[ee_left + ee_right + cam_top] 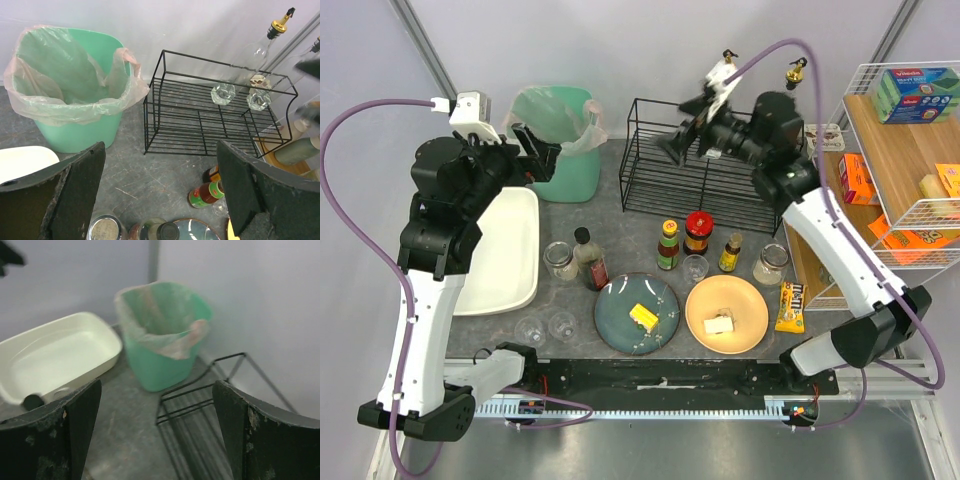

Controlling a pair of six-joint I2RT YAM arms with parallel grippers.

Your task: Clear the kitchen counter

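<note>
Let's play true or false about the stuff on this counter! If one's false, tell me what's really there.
1. The green bin has a plastic bag inside. True.
2. The orange plate is empty. False: a pale piece of food lies on it.
3. The left gripper holds a bottle. False: it is open and holds nothing.
4. The yellow candy packet lies on the kitchen counter, beside the orange plate. True.

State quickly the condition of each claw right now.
Left claw: open, holding nothing.
Right claw: open, holding nothing.
</note>
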